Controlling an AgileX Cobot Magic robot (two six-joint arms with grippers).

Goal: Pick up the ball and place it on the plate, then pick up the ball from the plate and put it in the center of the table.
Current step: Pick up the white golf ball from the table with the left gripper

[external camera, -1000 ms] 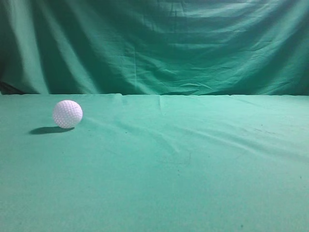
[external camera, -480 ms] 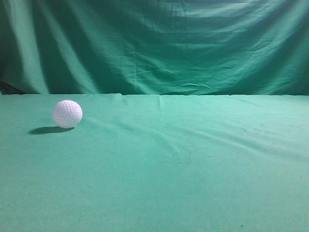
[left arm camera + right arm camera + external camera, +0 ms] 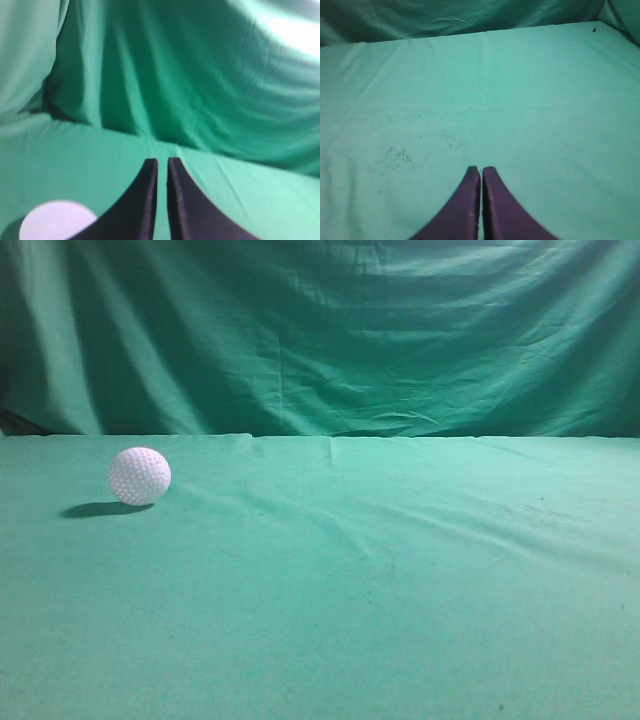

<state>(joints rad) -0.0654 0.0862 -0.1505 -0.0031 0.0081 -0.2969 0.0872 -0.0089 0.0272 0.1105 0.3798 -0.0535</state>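
Ball: white, dimpled ball (image 3: 57, 221) sits on the tabletop (image 3: 400, 620), just below-left of the left tool (image 3: 161, 167).
Handling: likely light, hard and prone to roll; best pinched across its widest middle.
Left tool: fingers nearly touching, clenched on nothing.
Right tool (image 3: 481, 172): clenched, empty, over bare cloth.
Surface: wrinkled green cloth, curtain (image 3: 350, 330) behind; no plate visible.
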